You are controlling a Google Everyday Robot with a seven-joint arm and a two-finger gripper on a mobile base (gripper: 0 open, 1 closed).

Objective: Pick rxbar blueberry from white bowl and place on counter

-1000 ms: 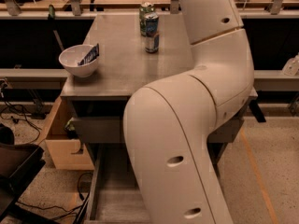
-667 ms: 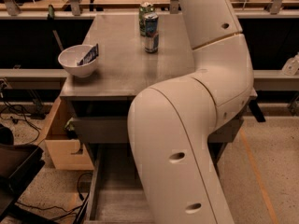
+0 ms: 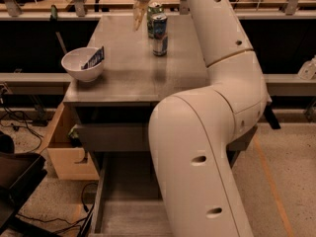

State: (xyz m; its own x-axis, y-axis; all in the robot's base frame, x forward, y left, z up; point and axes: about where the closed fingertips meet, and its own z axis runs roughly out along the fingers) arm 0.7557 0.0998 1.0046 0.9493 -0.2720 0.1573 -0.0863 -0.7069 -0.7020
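Note:
The rxbar blueberry, a dark blue wrapper with pale lettering, leans inside the white bowl at the counter's left front corner. The grey counter fills the middle of the view. My gripper hangs at the top edge above the counter's far side, right of and well behind the bowl, just left of the cans. It looks open, with nothing in it. My large white arm rises from the foreground and curves over the counter's right side, hiding it.
Two drink cans stand at the back of the counter: a blue-silver one and a green one behind it. A pale brown box stands open at the cabinet's left. Cables and a black object lie on the floor at left.
The gripper has come into view at the top, left of the cans. My arm's elbow has swung a little to the right. Bowl, bar and cans have not moved.

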